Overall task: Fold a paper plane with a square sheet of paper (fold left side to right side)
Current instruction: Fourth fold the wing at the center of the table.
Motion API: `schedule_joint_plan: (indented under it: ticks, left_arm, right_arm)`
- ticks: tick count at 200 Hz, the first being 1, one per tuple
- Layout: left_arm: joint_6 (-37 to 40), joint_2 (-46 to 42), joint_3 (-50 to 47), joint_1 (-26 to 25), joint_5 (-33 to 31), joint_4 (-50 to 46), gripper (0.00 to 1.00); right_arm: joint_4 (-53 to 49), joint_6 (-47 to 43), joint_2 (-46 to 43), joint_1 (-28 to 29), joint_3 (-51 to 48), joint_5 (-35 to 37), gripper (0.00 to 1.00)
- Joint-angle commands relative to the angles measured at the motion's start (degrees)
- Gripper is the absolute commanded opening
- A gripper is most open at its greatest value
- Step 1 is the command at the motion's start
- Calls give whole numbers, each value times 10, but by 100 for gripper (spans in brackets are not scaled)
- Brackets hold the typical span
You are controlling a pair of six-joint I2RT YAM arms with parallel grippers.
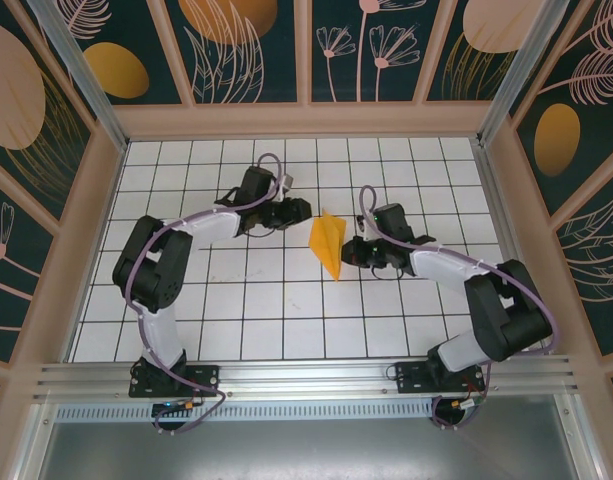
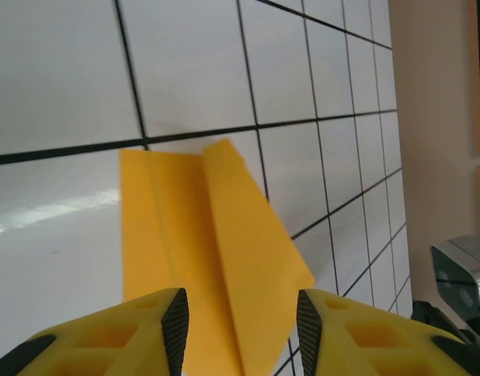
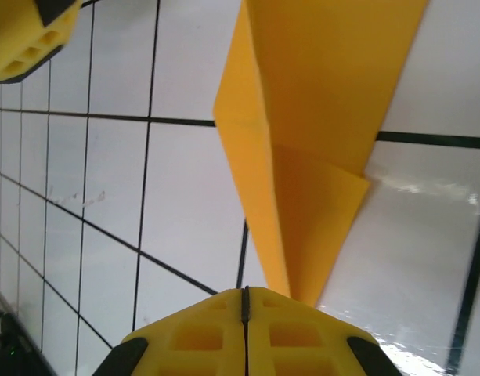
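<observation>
The square sheet of paper lies on the white grid table, folded into a narrow orange-yellow paper plane with its tip toward the near edge. My left gripper hovers at its wide far-left end. In the left wrist view this gripper is open, and the layered paper lies below the gap, apart from both pads. My right gripper sits at the paper's right edge. In the right wrist view it is shut, pads together, with a folded flap running under its right finger.
Wooden walls box in the table at the back and both sides. An aluminium rail runs along the near edge by the arm bases. A yellow finger of the left gripper shows at the upper left of the right wrist view.
</observation>
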Motion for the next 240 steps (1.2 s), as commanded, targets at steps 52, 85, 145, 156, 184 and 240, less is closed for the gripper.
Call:
schedule_joint_plan:
  ticks: [52,85,145,156,184,240]
  left_arm:
    - [-16,36,29,-13,17,31,43]
    - [-10,37,34,-15,24,26,43]
    - [-1,50,50,-24,32,11,44]
    - [-1,52,52,-25,32,8,43]
    - [0,56,56,-26,35,7,44]
    - [3,89,81,-43,69,9,41]
  right_arm:
    - [41,5,95,21,44,-6,8]
    - [27,-4,131,12,52,7,8]
    - [-2,-11,151,12,44,35,7]
    - [-2,-11,144,11,40,38,7]
    - [-6,-13,139,11,37,40,7]
    - [-6,-7,153,3,24,36,0]
